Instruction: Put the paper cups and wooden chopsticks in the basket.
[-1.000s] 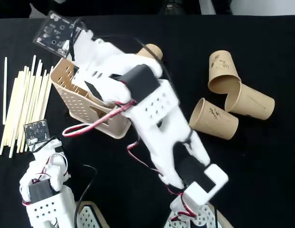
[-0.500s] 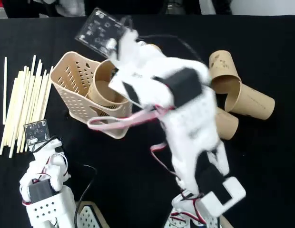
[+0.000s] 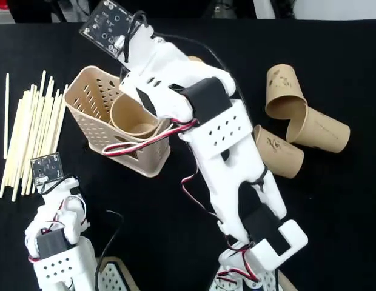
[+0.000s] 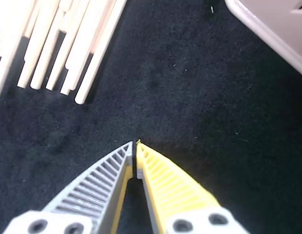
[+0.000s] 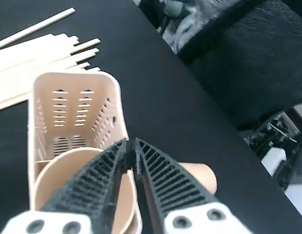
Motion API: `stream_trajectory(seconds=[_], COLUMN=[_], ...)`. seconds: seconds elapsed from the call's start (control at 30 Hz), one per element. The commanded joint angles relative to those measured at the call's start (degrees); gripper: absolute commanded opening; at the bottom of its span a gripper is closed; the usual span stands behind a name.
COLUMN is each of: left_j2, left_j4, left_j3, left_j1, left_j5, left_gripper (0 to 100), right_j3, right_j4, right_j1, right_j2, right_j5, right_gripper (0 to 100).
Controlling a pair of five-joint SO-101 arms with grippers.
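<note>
The wooden chopsticks (image 3: 30, 133) lie in a loose bundle on the black tabletop (image 3: 333, 230), their near ends just ahead of the left gripper (image 4: 135, 145) and off to one side of it. This gripper is closed, its grey and yellow fingers meeting at the tips with nothing between them, and it hangs low over bare cloth. A pale corner of the basket (image 3: 103, 130) shows ahead of it on the other side from the sticks. The beige perforated basket stands upright, its open mouth facing up, and one paper cup (image 3: 132, 115) rests inside it, mouth up. Directly over that cup's rim is the right gripper (image 5: 132, 142). Its black fingers are drawn together to a thin slit, and I can see nothing held between them. The basket's slotted far wall is just beyond its tips. A second paper cup (image 3: 197, 60) lies on its side close beside this gripper, just outside the basket and partly hidden by the arm in the high view. Well away from both grippers, three cups lie on their sides: a far cup (image 3: 284, 85) touching a long cup (image 3: 318, 128), and a near cup (image 3: 276, 153) just beside the right arm's white link.
</note>
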Motion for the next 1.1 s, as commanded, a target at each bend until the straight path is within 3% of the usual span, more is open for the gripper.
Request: stream_trajectory(seconds=[0.0, 0.1, 0.23, 0.4, 0.5, 0.67, 0.83, 1.07], left_j2=[-0.5, -0.5, -0.5, -0.5, -0.5, -0.5, -0.5, -0.5], left_j4=[0.4, 0.4, 0.4, 0.4, 0.4, 0.4, 0.4, 0.4], left_j3=[0.9, 0.9, 0.9, 0.9, 0.9, 0.9, 0.9, 0.9], left_j1=[-0.2, -0.2, -0.2, -0.2, -0.2, -0.2, -0.2, -0.2], left_j5=[0.4, 0.4, 0.4, 0.4, 0.4, 0.4, 0.4, 0.4], left_gripper=[3, 3, 3, 3, 3, 3, 3, 3], right_j3=[-1.4, -3.9, -6.9, -3.1, 2.9, 16.1, 30.4, 42.1], right_j4=[1.0, 2.5, 6.6, 14.9, 14.7, 3.2, -13.8, -27.1], right_j1=[-1.5, -0.9, 5.4, 12.9, 16.5, 20.6, 21.4, 19.3], right_j2=[-1.1, -2.4, -4.0, -2.6, -1.1, 0.6, 0.7, 0.5], right_j5=[-0.5, -0.3, 0.2, 9.7, 15.0, 18.7, 18.8, 18.7], right_gripper=[1.2, 1.2, 1.5, 1.6, 1.6, 5.3, 20.3, 38.6])
